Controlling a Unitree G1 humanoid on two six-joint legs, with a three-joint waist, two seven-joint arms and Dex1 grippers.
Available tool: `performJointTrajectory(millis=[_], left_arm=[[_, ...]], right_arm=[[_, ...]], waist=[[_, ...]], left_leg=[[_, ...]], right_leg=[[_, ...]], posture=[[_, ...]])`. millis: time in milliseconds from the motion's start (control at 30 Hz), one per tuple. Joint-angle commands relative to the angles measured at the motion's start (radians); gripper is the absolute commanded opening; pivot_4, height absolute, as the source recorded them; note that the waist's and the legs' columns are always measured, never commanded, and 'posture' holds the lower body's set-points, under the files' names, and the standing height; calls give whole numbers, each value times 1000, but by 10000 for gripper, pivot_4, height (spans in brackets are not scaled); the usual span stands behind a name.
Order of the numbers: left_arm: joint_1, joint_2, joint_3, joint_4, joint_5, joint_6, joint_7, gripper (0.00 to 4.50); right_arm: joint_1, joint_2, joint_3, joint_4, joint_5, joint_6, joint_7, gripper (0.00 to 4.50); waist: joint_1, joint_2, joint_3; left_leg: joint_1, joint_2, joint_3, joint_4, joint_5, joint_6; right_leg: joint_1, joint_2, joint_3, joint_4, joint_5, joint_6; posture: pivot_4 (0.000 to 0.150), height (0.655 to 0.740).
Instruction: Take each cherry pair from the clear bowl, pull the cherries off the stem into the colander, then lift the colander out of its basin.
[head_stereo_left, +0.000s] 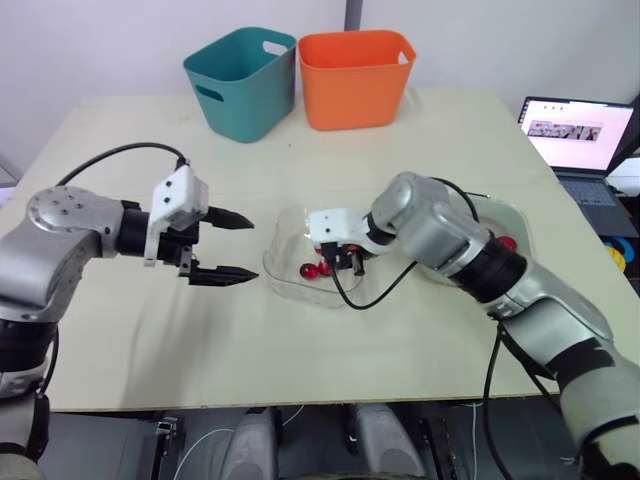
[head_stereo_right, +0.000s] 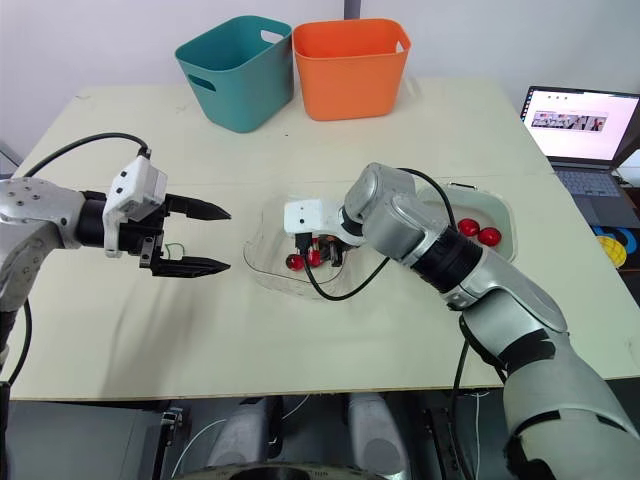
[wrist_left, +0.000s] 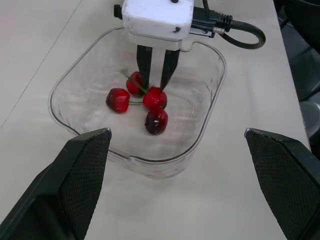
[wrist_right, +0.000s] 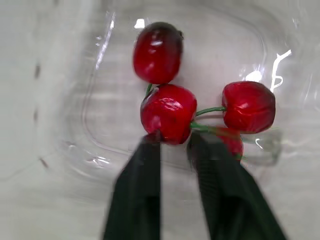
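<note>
Four cherries (wrist_left: 155, 98) lie bunched mid-floor in the clear bowl (wrist_left: 202, 120), joined by green stems. My right gripper (wrist_left: 152, 89) is down inside the bowl right on them. Its fingers are parted only a sliver, with the tips against the central cherry, and I can't tell whether they pinch a stem. Facing it from just outside the bowl, my left gripper (head_stereo_left: 255, 246) hovers over the table (head_stereo_left: 300, 340), spread wide and holding nothing. Behind the right arm sits the colander (head_stereo_right: 497, 203) with two cherries inside. Well beyond both grippers stand a teal bin (head_stereo_left: 243, 80) and an orange bin (head_stereo_left: 355, 78).
</note>
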Motion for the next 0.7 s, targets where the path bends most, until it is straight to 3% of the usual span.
performJointTrajectory(millis=[33, 67, 233, 700], left_arm=[[-7, 2, 28, -13, -6, -12, 5, 45000], [-7, 2, 28, -14, -6, -12, 5, 45000], [-12, 1, 26, -14, -8, -9, 4, 45000], [-50, 0, 3, -31, -2, 12, -1, 45000]], right_arm=[[-50, -19, -58, -48, 19, 25, 26, 24329], [-58, -27, -66, -50, 19, 24, 33, 27663], [-74, -56, -78, -47, 9, -2, 34, 27663], [-75, 26, -37, 109, -32, -20, 4, 27663]], waist=[[0, 0, 0], [0, 0, 0], [0, 0, 0], [0, 0, 0]], left_leg=[[0, 0, 0, 0, 0, 0], [0, 0, 0, 0, 0, 0], [0, 0, 0, 0, 0, 0], [0, 0, 0, 0, 0, 0]], right_leg=[[0, 0, 0, 0, 0, 0], [0, 0, 0, 0, 0, 0], [0, 0, 0, 0, 0, 0], [0, 0, 0, 0, 0, 0]], posture=[[1500, 7400], [1500, 7400], [1500, 7400], [1500, 7400]])
